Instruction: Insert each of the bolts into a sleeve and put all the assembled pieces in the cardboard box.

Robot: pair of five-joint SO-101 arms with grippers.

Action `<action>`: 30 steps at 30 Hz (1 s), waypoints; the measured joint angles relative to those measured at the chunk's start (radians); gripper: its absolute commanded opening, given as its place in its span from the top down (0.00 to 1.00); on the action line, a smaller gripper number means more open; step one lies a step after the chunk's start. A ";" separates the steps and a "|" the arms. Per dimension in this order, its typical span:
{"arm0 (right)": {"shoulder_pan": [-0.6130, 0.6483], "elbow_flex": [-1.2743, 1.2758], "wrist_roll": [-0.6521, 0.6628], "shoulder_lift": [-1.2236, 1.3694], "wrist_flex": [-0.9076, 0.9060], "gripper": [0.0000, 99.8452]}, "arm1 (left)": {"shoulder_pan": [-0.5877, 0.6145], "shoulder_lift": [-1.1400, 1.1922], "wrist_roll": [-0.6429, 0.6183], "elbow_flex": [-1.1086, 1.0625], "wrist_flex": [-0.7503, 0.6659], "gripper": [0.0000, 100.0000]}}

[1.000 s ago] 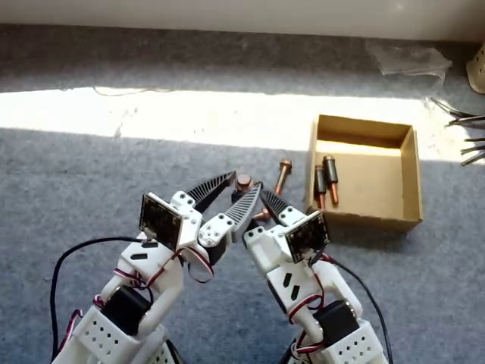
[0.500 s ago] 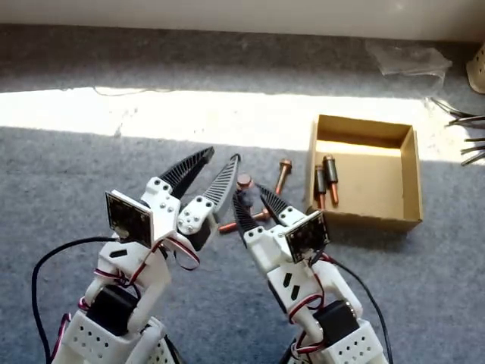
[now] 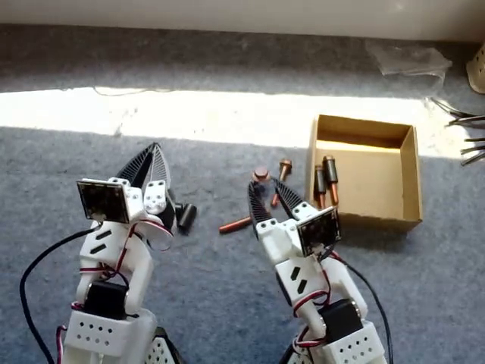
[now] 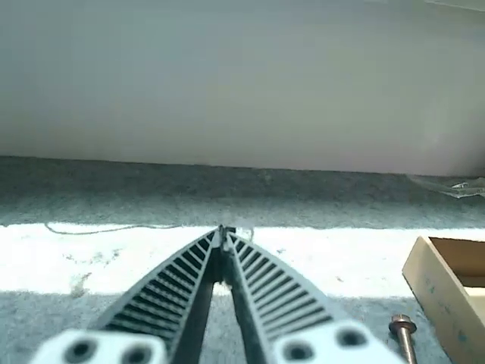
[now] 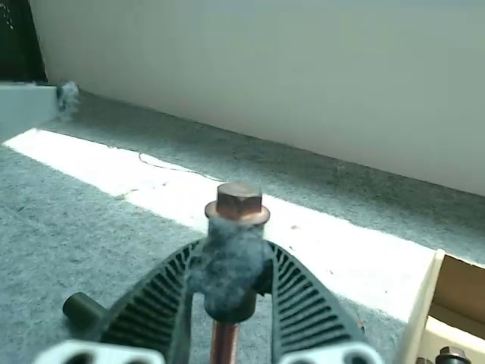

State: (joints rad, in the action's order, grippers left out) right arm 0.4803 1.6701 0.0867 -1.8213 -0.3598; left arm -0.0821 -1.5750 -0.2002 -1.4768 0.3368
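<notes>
Obs: right gripper (image 5: 233,262) clamped on a dark sleeve (image 5: 227,282) with a bolt (image 5: 239,202) through it, head up, copper shank showing below. Left gripper (image 4: 223,236) closed on nothing, fingers pressed together. On the carpet (image 3: 61,174) between the arms lie two loose sleeves (image 3: 186,217) and a loose bolt (image 3: 236,224); a second loose bolt (image 3: 283,174) lies just beside the cardboard box (image 3: 414,174), which holds two assembled pieces (image 3: 330,176) against its near-side wall.

No legible text, label, brand, number or sign anywhere, cardboard box (image 3: 415,182) walls plain, dark boards (image 3: 101,202) on the arms' wrists too small to read, grey worktop (image 3: 68,159) unmarked
</notes>
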 measured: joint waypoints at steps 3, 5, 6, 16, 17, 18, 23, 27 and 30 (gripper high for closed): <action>-0.031 0.000 0.060 0.000 0.000 1.00 | 0.014 0.002 0.000 -0.031 0.000 0.99; -0.055 0.000 0.083 0.000 0.000 1.00 | 0.040 0.002 0.000 -0.034 0.000 0.99; -0.071 0.000 0.087 0.000 0.000 1.00 | 0.055 0.002 0.000 -0.034 0.000 0.99; -0.209 -0.009 0.097 0.000 -0.123 1.00 | 0.146 -0.021 0.000 -0.034 0.117 0.99; -0.219 -0.018 0.097 0.000 -0.164 1.00 | 0.146 -0.043 0.000 -0.034 0.146 0.99; -0.235 -0.028 0.097 0.000 -0.201 1.00 | 0.146 -0.072 0.000 -0.034 0.175 0.99; -0.287 -0.110 0.097 0.000 -0.322 1.00 | 0.147 -0.239 0.000 -0.028 0.333 0.99; -0.345 -0.213 0.097 0.000 -0.396 1.00 | 0.147 -0.230 0.000 -0.028 0.361 0.99; -0.385 -0.308 0.097 0.035 -0.448 1.00 | 0.149 -0.233 0.000 -0.028 0.361 0.99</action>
State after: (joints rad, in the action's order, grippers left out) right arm 0.0951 1.3617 0.1834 -1.7860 -0.8078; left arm 0.0667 -1.8082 -0.2002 -1.5044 0.6974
